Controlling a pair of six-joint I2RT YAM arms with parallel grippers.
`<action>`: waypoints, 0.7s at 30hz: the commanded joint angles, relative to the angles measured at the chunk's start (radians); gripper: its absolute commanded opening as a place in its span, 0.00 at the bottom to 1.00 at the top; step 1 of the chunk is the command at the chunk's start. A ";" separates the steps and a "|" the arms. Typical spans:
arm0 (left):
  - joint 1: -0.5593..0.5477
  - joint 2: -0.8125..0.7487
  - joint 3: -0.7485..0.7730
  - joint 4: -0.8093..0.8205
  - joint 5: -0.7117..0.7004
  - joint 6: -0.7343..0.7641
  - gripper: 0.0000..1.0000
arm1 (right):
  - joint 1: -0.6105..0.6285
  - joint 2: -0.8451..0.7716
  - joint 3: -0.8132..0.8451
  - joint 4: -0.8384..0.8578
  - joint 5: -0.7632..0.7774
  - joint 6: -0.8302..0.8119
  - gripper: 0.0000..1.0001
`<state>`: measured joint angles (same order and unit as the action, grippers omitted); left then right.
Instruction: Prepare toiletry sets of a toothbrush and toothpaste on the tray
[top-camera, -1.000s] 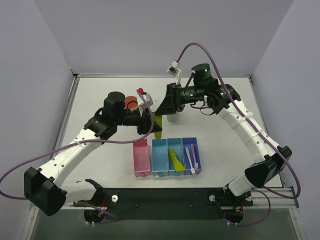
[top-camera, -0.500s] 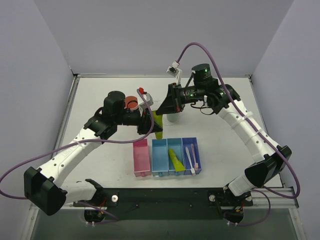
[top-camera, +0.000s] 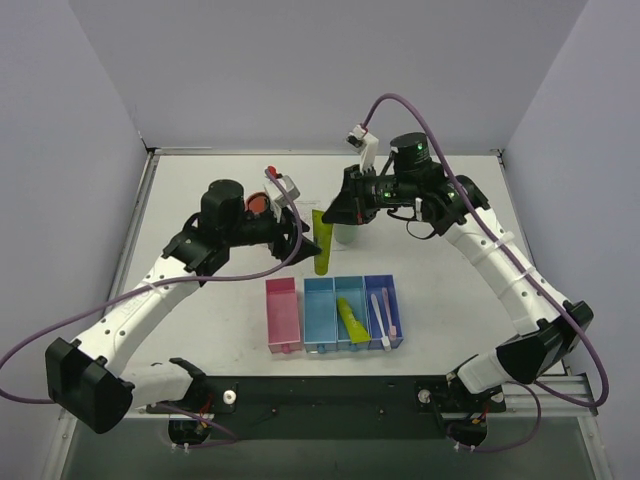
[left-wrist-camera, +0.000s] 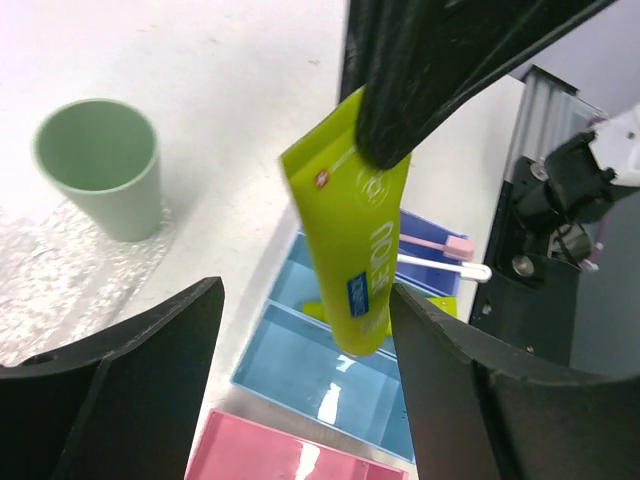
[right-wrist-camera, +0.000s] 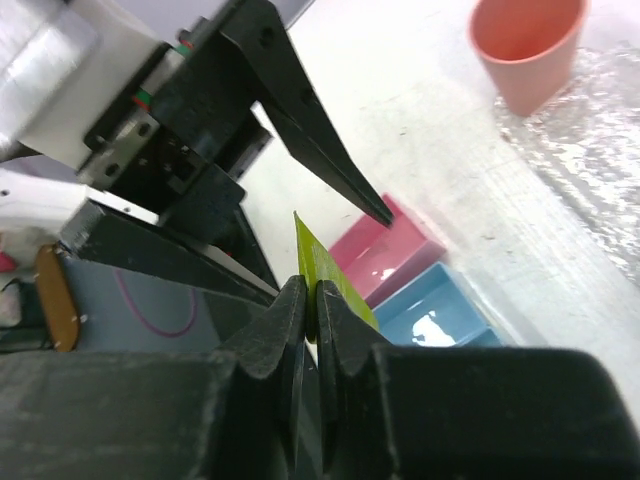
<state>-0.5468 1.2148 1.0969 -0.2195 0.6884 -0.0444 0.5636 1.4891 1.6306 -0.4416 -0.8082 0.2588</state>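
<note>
While the right gripper (right-wrist-camera: 308, 300) pinches the toothpaste (left-wrist-camera: 350, 250) by its flat end, tube hangs upright over the desk (top-camera: 450, 300) near the bins (top-camera: 283, 312); left gripper (left-wrist-camera: 305, 295) spread wide astride it, probably a handover toward the tray (left-wrist-camera: 40, 300).

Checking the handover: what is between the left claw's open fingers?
The toothpaste, hanging from the shut right claw; the left wrist view shows it.
</note>
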 joint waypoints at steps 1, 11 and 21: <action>0.033 -0.060 0.015 0.029 -0.096 -0.021 0.78 | -0.010 -0.093 -0.049 0.113 0.136 -0.059 0.00; 0.235 -0.113 -0.038 0.078 -0.228 -0.199 0.80 | -0.004 -0.050 -0.221 0.547 0.299 -0.073 0.00; 0.370 -0.077 -0.022 0.034 -0.395 -0.278 0.80 | -0.002 0.150 -0.164 0.721 0.349 -0.156 0.00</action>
<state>-0.1955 1.1286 1.0588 -0.1993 0.3748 -0.2893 0.5617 1.5879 1.4109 0.1158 -0.4816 0.1574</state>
